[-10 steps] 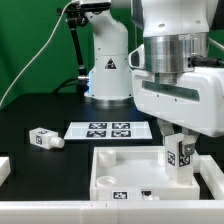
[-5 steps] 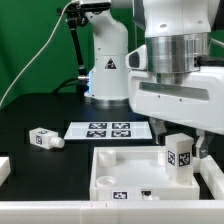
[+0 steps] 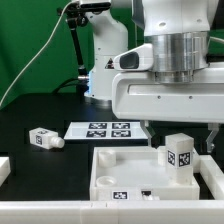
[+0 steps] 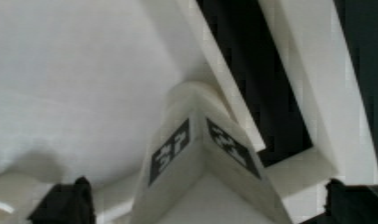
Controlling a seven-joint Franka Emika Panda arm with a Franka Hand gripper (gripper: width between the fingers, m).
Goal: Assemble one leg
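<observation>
A stubby white leg (image 3: 180, 154) with black-and-white tags stands upright in the near corner of the white panel (image 3: 125, 168) on the exterior view's right. My gripper (image 3: 190, 128) hangs just above it. In the wrist view the leg (image 4: 204, 160) sits between my two dark fingertips (image 4: 70, 203), which stand apart with gaps on both sides. The gripper (image 4: 212, 207) is open and holds nothing. A second leg (image 3: 42, 138) lies on its side on the black table at the exterior view's left.
The marker board (image 3: 105, 130) lies flat behind the panel. The robot's white base (image 3: 108, 70) stands at the back. White part edges show at the front (image 3: 110, 212) and at the left edge (image 3: 4, 168). A green backdrop is behind.
My gripper has let go of the leg. The leg stays standing in the panel's corner, now fully visible below the hand.
</observation>
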